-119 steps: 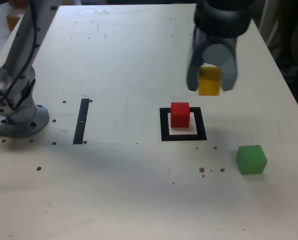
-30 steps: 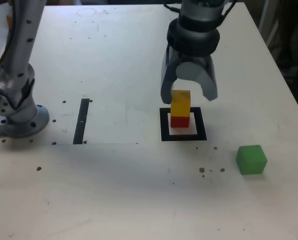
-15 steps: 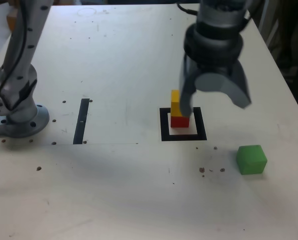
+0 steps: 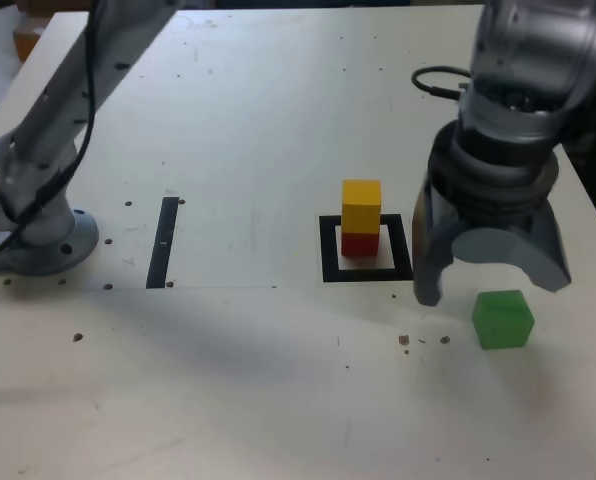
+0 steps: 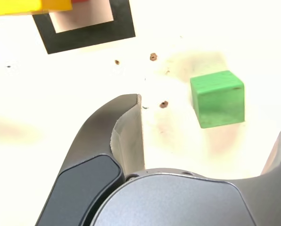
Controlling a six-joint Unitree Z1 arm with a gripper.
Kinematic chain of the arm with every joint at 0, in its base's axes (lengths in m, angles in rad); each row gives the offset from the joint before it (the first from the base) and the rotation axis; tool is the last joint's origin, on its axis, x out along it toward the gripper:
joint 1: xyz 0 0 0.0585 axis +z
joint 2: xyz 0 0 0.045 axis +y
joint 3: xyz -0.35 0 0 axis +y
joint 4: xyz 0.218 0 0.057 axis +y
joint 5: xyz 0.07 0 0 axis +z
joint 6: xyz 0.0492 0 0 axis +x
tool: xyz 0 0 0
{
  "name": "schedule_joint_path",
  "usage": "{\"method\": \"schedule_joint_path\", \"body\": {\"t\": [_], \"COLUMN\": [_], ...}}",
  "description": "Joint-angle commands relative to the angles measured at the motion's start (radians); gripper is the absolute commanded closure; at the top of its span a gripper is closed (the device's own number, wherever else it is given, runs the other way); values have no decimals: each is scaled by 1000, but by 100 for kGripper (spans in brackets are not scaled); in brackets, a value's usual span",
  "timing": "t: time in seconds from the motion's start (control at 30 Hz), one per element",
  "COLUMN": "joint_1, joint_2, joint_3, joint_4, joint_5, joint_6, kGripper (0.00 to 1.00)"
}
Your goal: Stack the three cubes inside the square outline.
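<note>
The yellow cube (image 4: 361,204) sat on the red cube (image 4: 358,243) inside the square outline (image 4: 365,268); beside it, the spread, empty pincer (image 4: 490,283) hung over the unstacked green cube (image 4: 503,319).

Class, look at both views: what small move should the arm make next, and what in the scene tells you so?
Probably lower the open hand over the green cube so its fingers straddle it. The yellow cube already sits on the red cube inside the square outline, the green one lies alone on the table, and the hand hovers empty just above it.
</note>
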Motion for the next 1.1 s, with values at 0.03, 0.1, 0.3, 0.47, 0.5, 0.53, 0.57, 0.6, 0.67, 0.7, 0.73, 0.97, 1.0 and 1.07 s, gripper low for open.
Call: {"method": "schedule_joint_path", "body": {"t": [0.03,0.1,0.3,0.47,0.5,0.53,0.57,0.6,0.67,0.7,0.73,0.97,1.0,1.07], "joint_1": [-3,-3,-1,3,3,4,5,7,9,10,12,15,16,18], "joint_2": [46,72,108,124,125,126,126,126,127,127,127,127,127,127], "joint_3": [-47,-77,-107,-106,-105,-103,-102,-100,-98,-97,-95,-79,-76,-70], "joint_4": [6,5,3,0,-2,-3,-6,-8,-13,-15,-18,-46,-52,-64], "joint_5": [-1,-3,-13,-24,-25,-26,-26,-26,-26,-28,-28,-17,-15,-12], "joint_6": [-2,-3,-4,-4,-4,-4,-4,-4,-4,-4,-4,-2,-1,1], "kGripper": [2,3,9,22,26,30,33,36,39,41,43,62,62,62]}}
